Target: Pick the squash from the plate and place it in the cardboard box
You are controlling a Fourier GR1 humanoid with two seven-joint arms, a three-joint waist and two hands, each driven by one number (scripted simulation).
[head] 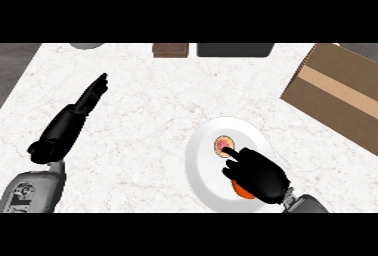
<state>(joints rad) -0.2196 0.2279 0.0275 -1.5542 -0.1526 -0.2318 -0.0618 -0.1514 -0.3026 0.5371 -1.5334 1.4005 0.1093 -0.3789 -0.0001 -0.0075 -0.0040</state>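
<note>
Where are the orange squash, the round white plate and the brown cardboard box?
orange squash [224,145], head view, cut end showing beyond the robot hand.
round white plate [201,165], head view, bare left part inside the rim.
brown cardboard box [347,87], head view, top flap.

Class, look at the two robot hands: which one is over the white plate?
The right robot hand. It is curled above the white plate, on the squash, while the left robot hand lies stretched straight over bare counter, far from the plate.
</note>
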